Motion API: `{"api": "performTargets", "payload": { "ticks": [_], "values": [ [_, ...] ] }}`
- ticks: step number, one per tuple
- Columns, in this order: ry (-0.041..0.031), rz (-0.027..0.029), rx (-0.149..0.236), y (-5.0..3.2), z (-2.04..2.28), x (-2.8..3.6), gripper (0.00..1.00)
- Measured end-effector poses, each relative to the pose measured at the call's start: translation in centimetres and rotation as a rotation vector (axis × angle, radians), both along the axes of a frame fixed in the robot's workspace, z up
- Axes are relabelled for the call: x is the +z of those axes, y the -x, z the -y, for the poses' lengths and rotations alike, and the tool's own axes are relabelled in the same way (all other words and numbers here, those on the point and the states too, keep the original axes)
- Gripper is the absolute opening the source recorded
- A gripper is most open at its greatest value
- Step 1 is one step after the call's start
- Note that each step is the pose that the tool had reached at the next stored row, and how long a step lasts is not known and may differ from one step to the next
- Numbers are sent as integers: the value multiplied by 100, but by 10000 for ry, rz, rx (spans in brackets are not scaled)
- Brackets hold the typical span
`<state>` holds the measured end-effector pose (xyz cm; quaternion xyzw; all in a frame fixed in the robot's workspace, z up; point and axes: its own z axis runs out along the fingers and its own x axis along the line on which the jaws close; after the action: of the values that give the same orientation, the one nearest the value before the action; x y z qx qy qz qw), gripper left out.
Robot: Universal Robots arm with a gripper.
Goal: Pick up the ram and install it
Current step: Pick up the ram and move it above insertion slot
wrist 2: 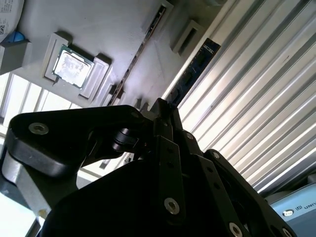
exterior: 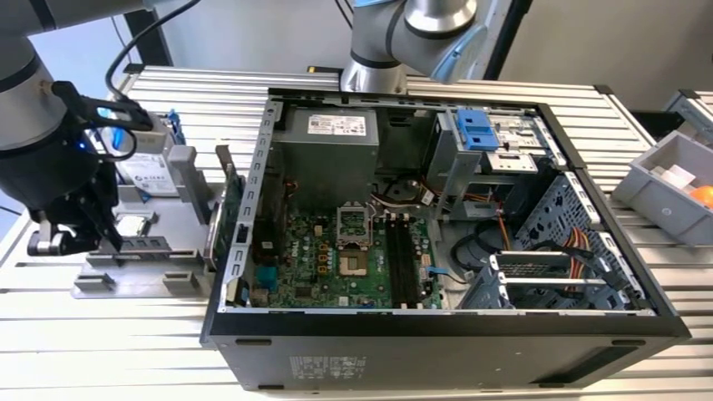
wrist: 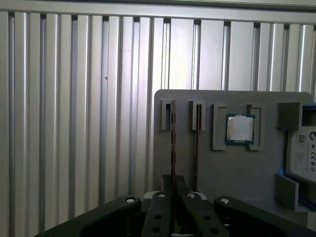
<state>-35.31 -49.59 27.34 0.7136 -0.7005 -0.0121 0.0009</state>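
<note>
The ram (wrist 2: 196,66) is a thin blue stick held on edge above its empty slot in the grey holder (wrist 2: 108,29). In the first wrist view the ram (wrist: 173,140) appears edge-on, lifted out of the slot nearest the holder's (wrist: 217,168) edge. My gripper (wrist 2: 163,107) has its black fingers pressed together on the near end of the stick, and the first wrist view shows the same grip at the gripper (wrist: 173,181). In the exterior view my gripper (exterior: 106,238) hangs over the holder (exterior: 134,280) at the exterior view's left, beside the open computer case (exterior: 446,326).
A silver processor chip (wrist: 240,128) and a hard drive (exterior: 145,175) sit on the holder. A green card (exterior: 229,217) stands on edge between holder and case. The motherboard's memory slots (exterior: 403,259) lie inside the case. A second arm's base (exterior: 379,58) stands behind, and a grey bin (exterior: 669,188) is at the right.
</note>
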Motion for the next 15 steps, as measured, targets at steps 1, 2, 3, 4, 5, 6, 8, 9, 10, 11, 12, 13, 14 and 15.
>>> {"api": "performTargets", "payload": {
  "ticks": [1,2,3,4,5,6,8,9,10,11,12,13,14,15],
  "values": [
    [1,0,0,0,0,3,0],
    [2,-1,0,0,0,8,0],
    [2,-1,0,0,0,13,0],
    [2,-1,0,0,0,20,0],
    [1,0,0,0,0,26,0],
    [2,0,0,0,0,36,0],
    [3,2,1,0,1,47,0],
    [7,-1,1,0,0,54,0],
    [8,1,1,0,0,57,0],
    [9,1,1,0,1,62,0],
    [9,1,0,0,0,65,0],
    [11,3,0,1,0,65,0],
    [11,6,0,1,0,65,0],
    [12,10,1,0,0,65,0]
  ]
}}
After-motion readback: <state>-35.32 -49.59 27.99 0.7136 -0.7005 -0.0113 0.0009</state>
